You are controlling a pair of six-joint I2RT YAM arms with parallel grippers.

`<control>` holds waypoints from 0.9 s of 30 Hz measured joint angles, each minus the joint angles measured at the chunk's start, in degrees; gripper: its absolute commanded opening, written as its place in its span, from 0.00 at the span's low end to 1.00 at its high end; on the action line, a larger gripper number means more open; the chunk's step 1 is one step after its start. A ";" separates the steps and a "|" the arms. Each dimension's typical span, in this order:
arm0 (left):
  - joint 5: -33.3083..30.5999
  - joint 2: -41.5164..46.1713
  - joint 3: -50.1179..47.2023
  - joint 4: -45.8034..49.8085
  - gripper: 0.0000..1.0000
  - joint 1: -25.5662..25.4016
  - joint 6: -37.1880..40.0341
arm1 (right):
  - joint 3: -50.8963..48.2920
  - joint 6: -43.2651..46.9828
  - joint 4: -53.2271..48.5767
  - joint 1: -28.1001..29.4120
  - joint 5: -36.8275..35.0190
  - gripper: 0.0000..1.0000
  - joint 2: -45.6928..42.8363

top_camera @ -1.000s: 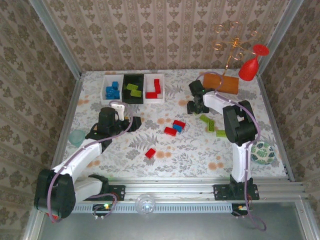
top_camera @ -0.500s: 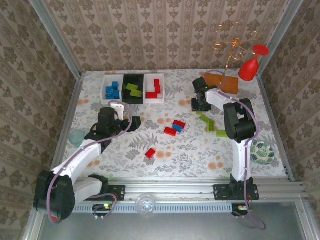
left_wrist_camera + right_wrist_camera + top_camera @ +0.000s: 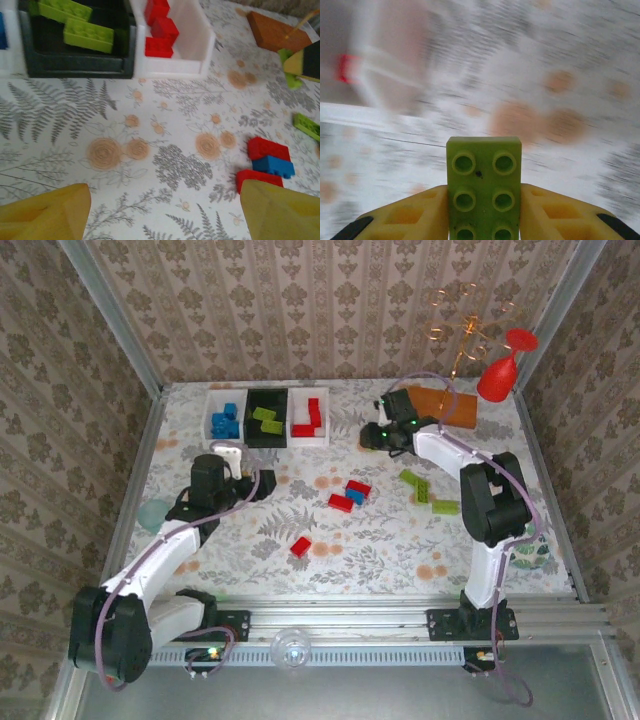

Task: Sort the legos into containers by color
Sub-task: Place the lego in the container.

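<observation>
Now the lime green lego [image 3: 484, 187] sits clamped between the fingers of the right gripper [image 3: 372, 437], studs facing the wrist camera. I note that this gripper has swung away from the loose green bricks [image 3: 425, 490] toward ten o'clock, nearer the black bin [image 3: 266, 418]. At nine o'clock of the red-and-blue cluster [image 3: 350, 495], the left gripper [image 3: 262, 483] remains spread wide, holding nothing.

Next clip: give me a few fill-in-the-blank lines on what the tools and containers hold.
The right tool is shut on a ___ lego.
The left tool stands ___, holding nothing.
The red legos lie in a ___ container.
Missing: green; open; white.
</observation>
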State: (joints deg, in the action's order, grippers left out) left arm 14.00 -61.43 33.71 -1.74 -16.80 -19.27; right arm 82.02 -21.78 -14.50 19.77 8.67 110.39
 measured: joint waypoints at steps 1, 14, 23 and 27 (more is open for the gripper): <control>-0.33 0.57 -0.24 -0.04 0.80 0.87 -0.20 | 1.36 -1.03 1.77 2.12 0.76 0.39 0.09; -2.91 4.61 -3.32 -0.42 0.80 4.90 -1.75 | 26.40 -11.61 19.19 15.10 4.20 0.38 18.71; -2.86 4.61 -3.32 -0.44 0.80 4.90 -1.75 | 41.64 -14.05 20.70 15.15 2.43 0.39 33.00; -2.82 4.61 -3.32 -0.44 0.80 4.90 -1.75 | 47.76 -14.03 19.98 15.17 1.49 0.40 37.03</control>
State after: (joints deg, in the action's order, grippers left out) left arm 11.18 -56.82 30.39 -2.17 -11.90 -21.02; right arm 129.78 -35.81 5.48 34.94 10.15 147.41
